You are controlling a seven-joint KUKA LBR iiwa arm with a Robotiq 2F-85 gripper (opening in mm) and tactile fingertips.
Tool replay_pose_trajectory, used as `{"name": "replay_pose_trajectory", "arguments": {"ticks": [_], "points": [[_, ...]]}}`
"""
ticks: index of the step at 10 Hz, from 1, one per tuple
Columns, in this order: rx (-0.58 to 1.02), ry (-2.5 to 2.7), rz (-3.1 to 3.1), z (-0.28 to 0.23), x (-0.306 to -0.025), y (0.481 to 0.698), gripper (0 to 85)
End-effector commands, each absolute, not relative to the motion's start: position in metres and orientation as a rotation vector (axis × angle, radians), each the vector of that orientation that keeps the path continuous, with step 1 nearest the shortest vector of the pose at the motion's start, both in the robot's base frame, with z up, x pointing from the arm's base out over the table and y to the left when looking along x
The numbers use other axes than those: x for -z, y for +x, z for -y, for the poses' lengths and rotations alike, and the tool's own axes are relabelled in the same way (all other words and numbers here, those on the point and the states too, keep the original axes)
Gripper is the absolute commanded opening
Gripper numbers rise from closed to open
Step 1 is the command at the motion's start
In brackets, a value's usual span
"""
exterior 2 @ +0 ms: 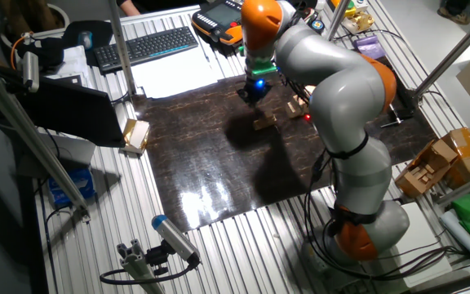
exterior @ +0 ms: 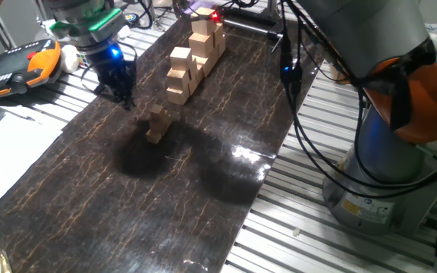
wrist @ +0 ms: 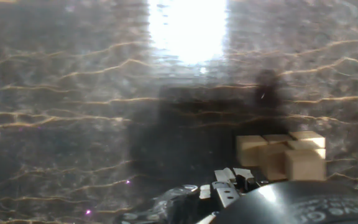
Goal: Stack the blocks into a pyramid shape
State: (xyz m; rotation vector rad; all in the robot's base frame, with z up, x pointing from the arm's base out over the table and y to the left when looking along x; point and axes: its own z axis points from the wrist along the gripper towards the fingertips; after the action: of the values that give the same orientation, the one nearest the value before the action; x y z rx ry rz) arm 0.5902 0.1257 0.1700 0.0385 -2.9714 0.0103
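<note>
The small tan blocks (exterior: 158, 123) sit in a tight little heap on the dark marbled mat (exterior: 165, 197), with one cube resting on the lower ones. The heap also shows in the other fixed view (exterior 2: 264, 122) and at the lower right of the hand view (wrist: 284, 155). My gripper (exterior: 126, 100) hangs well above the mat, to the left of the heap and apart from it; it also shows in the other fixed view (exterior 2: 253, 96). I see no block in it. Its fingers are dark and shut.
A tall stepped stack of larger pale blocks (exterior: 192, 57) stands behind the heap, with a red light at its far end. An orange teach pendant (exterior: 21, 64) lies off the mat at the left. The arm's base (exterior: 385, 167) and cables stand at the right.
</note>
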Motion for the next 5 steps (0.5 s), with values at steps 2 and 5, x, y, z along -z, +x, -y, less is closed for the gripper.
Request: {"name": "replay_pose_trajectory", "arguments": {"ticks": [2,5], "points": [[-0.023,0.056,2.977,-0.1279,-0.1714,0.5890,0.7],[-0.002,0.042,2.974,-0.1300,-0.1700,0.5904,0.7]]}}
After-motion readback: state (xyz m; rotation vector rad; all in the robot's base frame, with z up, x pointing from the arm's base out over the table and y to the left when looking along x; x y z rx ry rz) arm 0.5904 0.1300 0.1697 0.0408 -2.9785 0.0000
